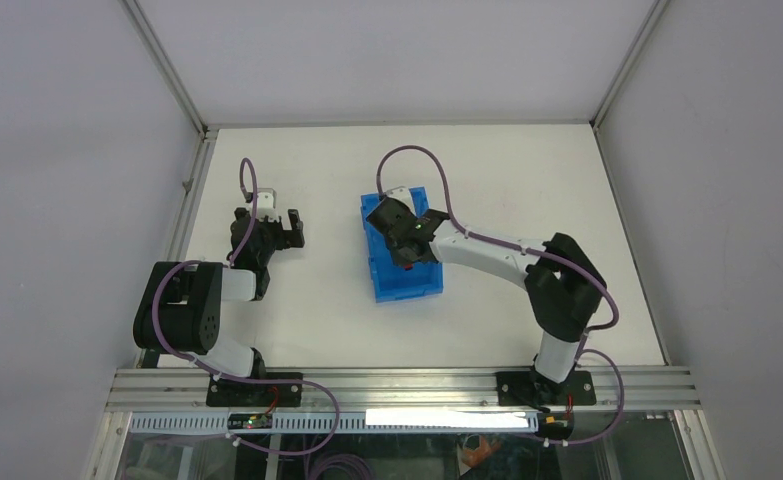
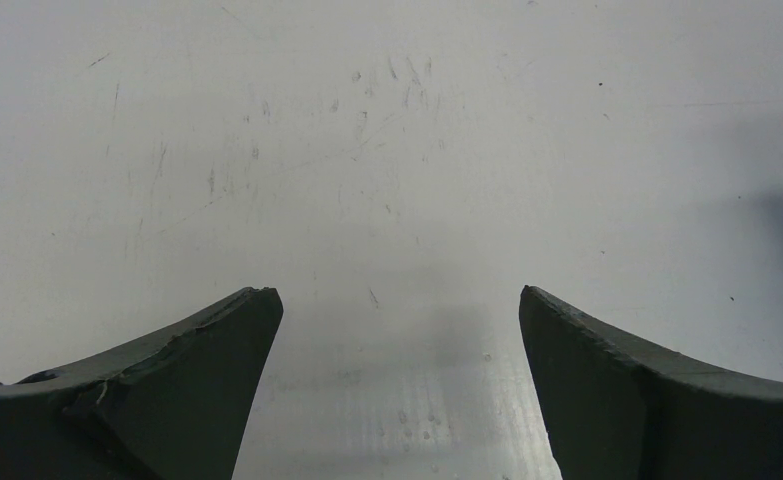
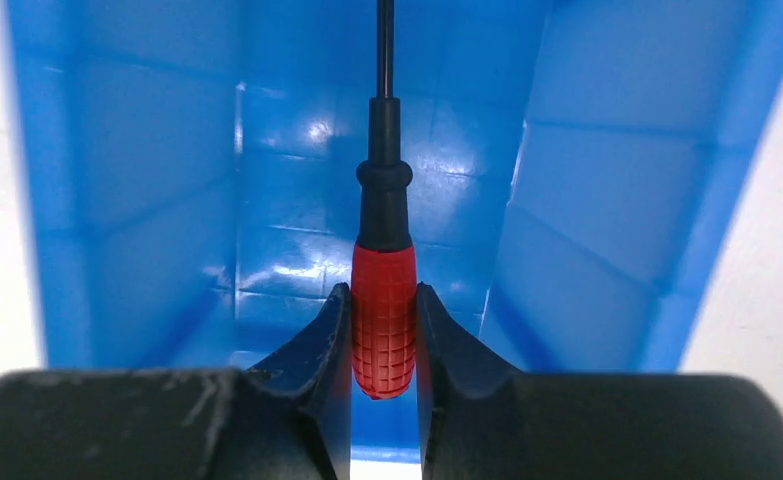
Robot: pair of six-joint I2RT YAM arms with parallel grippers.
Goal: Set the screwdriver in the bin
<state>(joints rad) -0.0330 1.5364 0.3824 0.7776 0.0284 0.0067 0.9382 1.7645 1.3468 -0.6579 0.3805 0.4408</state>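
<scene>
Right hand (image 3: 382, 292) clamps the screwdriver (image 3: 384, 300) over the bin (image 3: 607, 180); left hand (image 2: 397, 293) gapes empty.

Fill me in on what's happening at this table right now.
The right gripper is clamped on the red handle of the screwdriver and holds it over the inside of the blue bin, shaft pointing away from the gripper with the bin's walls on either side. The screwdriver has not yet been let go. The left gripper is open and holds nothing, over the bare white table to the left of the bin.
</scene>
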